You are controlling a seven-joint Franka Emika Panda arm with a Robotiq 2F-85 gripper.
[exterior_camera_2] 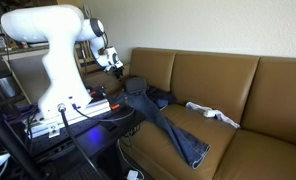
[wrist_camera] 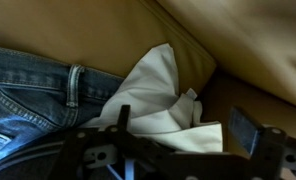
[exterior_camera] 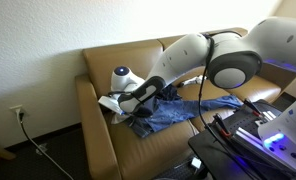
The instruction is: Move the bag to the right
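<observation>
1. The task looked barely begun. The white bag (wrist_camera: 153, 95) lay on the seat of the couch (wrist_camera: 88, 35), close to the crease under the backrest. In the wrist view its left side touched the waistband of the jeans (wrist_camera: 28, 95).
2. The gripper (wrist_camera: 180, 125) hung over the bag with its fingers spread wide, one on either side, and had hold of nothing. Whether the fingers touched the bag could not be told.
3. By my reading, everything was left to do: closing on the bag, lifting it, carrying it rightward along the seat and letting go.
4. The bag was thin, limp and crumpled, with soft folds and one peaked corner. Whether it was plastic or cloth could not be told. It would probably bunch up when pinched.
5. The jeans were blue denim with a stitched seam and a belt loop at the waist, lying slack on the cushion.
6. The couch was tan, smooth and leather-like, with padded cushions and deep seams.
</observation>
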